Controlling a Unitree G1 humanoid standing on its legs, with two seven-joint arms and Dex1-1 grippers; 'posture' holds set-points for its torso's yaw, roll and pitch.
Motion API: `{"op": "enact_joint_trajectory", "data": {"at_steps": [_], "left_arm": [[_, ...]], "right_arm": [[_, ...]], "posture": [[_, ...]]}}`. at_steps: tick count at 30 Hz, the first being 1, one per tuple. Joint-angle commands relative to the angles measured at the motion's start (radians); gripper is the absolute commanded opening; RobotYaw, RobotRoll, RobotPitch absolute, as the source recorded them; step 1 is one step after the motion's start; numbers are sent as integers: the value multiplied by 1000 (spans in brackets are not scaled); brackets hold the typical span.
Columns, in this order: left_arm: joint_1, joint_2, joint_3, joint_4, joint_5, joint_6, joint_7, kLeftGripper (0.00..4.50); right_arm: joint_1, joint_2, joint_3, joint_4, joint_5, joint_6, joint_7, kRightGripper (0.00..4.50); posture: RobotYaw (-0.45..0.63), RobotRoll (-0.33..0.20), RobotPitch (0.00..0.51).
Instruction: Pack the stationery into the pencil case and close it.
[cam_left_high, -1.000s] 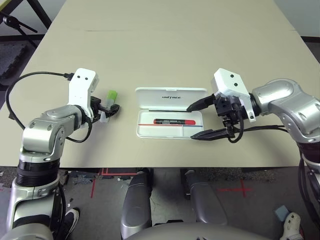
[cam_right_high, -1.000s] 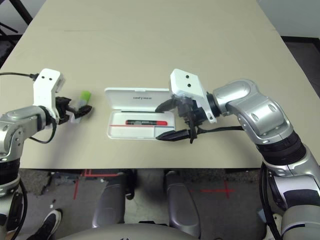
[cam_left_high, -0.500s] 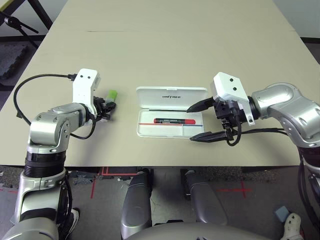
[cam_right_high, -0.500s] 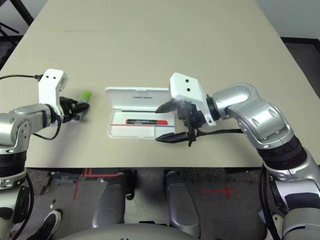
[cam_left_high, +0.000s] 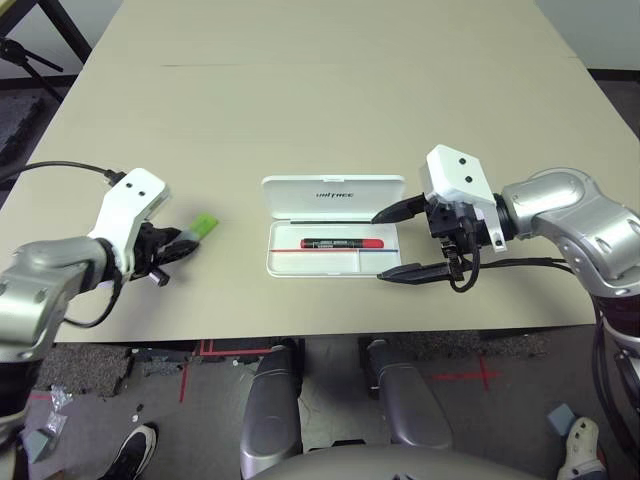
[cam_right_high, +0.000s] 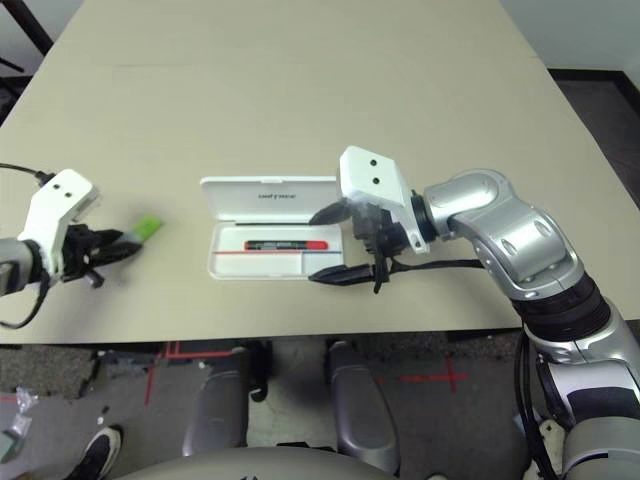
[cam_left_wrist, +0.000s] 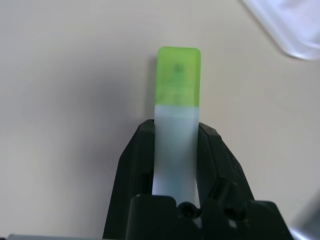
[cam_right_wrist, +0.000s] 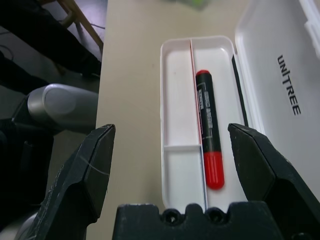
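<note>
The white pencil case lies open at the table's middle, its lid folded back. A red marker with a black section rests inside it and also appears as the marker in the right wrist view. Left of the case, my left gripper is shut on the white body of the highlighter, whose light-green cap points toward the case. Whether it rests on the table I cannot tell. My right gripper stands open at the case's right end, with nothing between its fingers.
The beige table stretches far behind the case. Its near edge runs just in front of both grippers. A black cable loops off my left wrist.
My left gripper closed on the highlighter, then drew back with it, to the left and nearer the table's front edge. The right gripper stays open by the case. The camera shifted slightly.
</note>
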Motion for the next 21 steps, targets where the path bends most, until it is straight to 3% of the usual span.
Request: {"op": "enact_joint_trajectory", "data": {"at_steps": [1, 10, 14, 21], "left_arm": [[81, 28, 94, 0, -43, -86, -132, 1100], [47, 36, 116, -117, -121, -51, -157, 1100], [-25, 47, 70, -190, -142, -25, -137, 1100], [-133, 98, -52, -248, -90, -36, -132, 1100]], "right_arm": [[17, -7, -3, 3, 8, -14, 8, 4500], [28, -37, 2, 6, 3, -8, 24, 4500], [23, -50, 2, 5, 5, 5, 30, 4500], [18, -89, -9, 18, 9, 12, 58, 4500]], "posture": [[67, 0, 237], [73, 0, 232], [74, 0, 229], [70, 0, 228]]}}
